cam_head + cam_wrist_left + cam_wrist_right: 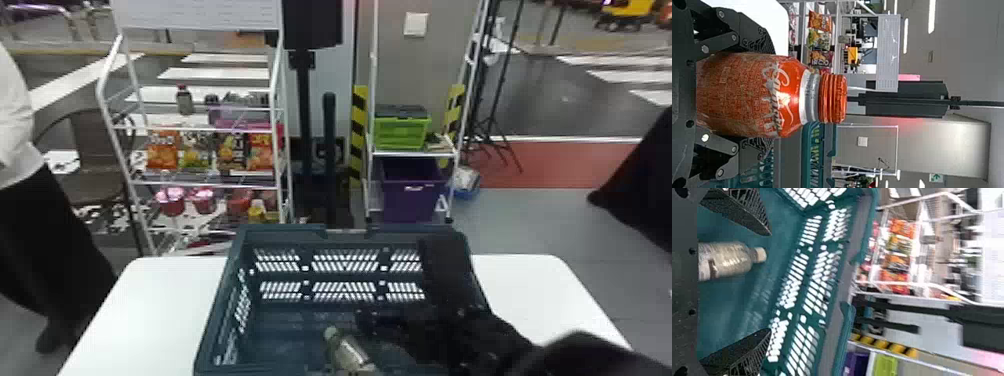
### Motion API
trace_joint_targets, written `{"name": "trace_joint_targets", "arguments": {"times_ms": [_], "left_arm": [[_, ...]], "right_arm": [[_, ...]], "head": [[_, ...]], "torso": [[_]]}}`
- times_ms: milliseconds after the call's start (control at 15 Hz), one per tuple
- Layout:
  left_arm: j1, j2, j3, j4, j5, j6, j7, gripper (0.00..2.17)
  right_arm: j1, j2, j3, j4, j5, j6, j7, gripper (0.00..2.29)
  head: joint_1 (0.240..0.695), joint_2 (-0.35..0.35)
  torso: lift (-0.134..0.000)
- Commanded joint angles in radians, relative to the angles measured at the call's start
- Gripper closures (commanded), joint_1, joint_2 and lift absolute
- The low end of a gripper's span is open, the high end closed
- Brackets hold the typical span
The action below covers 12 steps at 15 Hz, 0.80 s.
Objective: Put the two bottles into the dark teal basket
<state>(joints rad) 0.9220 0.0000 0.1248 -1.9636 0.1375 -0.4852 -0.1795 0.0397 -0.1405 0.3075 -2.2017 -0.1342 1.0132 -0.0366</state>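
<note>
red bottle (750, 96) clasped in the left gripper (768, 94), just beside the dark teal basket (280, 232).
inside the basket lies a pale-capped bottle (727, 260); the right gripper (392, 295) is there too, fingers spread wide.

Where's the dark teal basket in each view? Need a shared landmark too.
Head: centre, near edge, on the white table; basket seen from above.
Left wrist: basket beyond the orange bottle, partly behind one finger.
Right wrist: basket interior around and beyond the right gripper, pale-capped bottle inside.
Landmark: snack bags on the white rack.
</note>
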Motion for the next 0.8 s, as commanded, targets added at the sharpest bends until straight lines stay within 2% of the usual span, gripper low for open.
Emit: {"name": "trace_joint_targets", "arguments": {"times_ms": [0,200,400,733], "left_arm": [[0.0,-0.003,-0.002,-0.004,0.002,0.0,0.0,2.15],[0.0,-0.003,-0.007,-0.011,0.002,0.0,-0.002,2.15],[0.001,-0.003,-0.007,-0.015,0.004,-0.003,-0.003,2.15],[0.005,-0.003,-0.01,-0.021,0.004,-0.003,-0.005,2.15]], "right_arm": [[0.169,-0.05,-0.039,-0.082,0.008,-0.225,0.001,0.01],[0.385,-0.062,-0.073,-0.162,0.051,-0.425,0.003,0.01],[0.606,-0.063,-0.11,-0.184,0.056,-0.627,-0.002,0.02],[0.852,-0.05,-0.142,-0.073,0.062,-1.17,-0.014,0.02]], "head": [[0.499,0.0],[0.499,0.0],[0.499,0.0],[0.499,0.0]], "torso": [[0.0],[0.0],[0.0],[0.0]]}}
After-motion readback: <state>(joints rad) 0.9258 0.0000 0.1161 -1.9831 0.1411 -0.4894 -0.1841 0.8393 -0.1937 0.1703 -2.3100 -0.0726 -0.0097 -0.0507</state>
